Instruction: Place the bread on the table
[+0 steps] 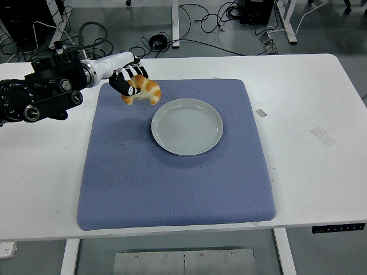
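You have the wide white counter (321,97) before you, with a padded blue-violet square mat (172,189) spread over its middle. On that mat sits a round pale grey plate (187,126), and its dish holds nothing. Your left hand (127,82), black-fingered on a white wrist, reaches in from the left edge and is clasped around the golden-brown curved bread roll (144,91). The roll has a glossy, browned crust with paler orange patches, and you hold it above the mat's far left corner, just beside the plate's upper left rim and clear of it.
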Action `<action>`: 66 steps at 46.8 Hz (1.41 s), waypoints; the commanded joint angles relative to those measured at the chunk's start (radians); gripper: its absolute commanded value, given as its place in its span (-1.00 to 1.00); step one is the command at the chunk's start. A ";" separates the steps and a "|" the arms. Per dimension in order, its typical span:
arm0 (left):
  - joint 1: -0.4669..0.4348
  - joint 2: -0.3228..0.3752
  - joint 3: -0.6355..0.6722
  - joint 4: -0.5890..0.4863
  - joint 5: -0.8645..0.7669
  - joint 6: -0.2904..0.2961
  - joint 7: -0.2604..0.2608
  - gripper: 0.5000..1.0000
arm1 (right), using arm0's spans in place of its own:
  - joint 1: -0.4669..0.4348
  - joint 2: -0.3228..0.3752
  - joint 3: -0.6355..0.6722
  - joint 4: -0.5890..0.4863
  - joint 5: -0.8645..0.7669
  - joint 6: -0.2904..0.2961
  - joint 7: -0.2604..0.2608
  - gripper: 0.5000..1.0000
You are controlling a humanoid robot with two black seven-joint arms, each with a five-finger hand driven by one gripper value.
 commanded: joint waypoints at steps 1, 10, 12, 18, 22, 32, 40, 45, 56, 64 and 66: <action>0.009 0.005 -0.003 0.002 -0.002 0.004 0.001 -1.00 | -0.001 0.000 0.000 0.000 0.000 0.000 0.000 1.00; 0.037 0.012 -0.005 0.006 -0.002 0.008 0.003 -1.00 | 0.000 0.000 -0.001 0.000 0.000 0.000 0.000 1.00; 0.038 0.012 -0.006 0.006 -0.002 0.010 0.004 -1.00 | -0.001 0.000 0.000 0.000 0.000 0.000 0.000 1.00; 0.047 0.017 -0.008 0.006 -0.002 0.021 0.003 -1.00 | 0.000 0.000 0.000 0.000 0.000 0.000 0.000 1.00; 0.049 0.018 -0.008 0.008 -0.002 0.024 0.003 -1.00 | 0.000 0.000 0.000 0.000 0.000 0.000 0.000 1.00; 0.063 0.018 -0.008 0.012 -0.002 0.034 0.003 -1.00 | -0.001 0.000 0.000 0.000 0.000 0.000 0.000 1.00; 0.083 0.017 -0.005 0.012 -0.002 0.047 0.001 -1.00 | 0.000 0.000 0.000 0.000 0.000 0.000 0.000 1.00; 0.083 0.017 -0.005 0.012 -0.002 0.047 0.003 -1.00 | -0.001 0.000 0.000 0.000 0.000 0.000 0.000 1.00; 0.086 0.017 -0.003 0.017 -0.003 0.044 0.007 -0.59 | 0.000 0.000 0.000 0.000 0.000 0.000 0.000 1.00; 0.096 0.014 -0.002 0.040 -0.002 0.041 0.007 -0.41 | 0.000 0.000 0.000 0.000 0.000 0.000 0.000 1.00; 0.096 0.014 -0.003 0.049 -0.003 0.039 0.007 -0.32 | 0.000 0.000 0.000 0.000 0.000 0.000 0.000 1.00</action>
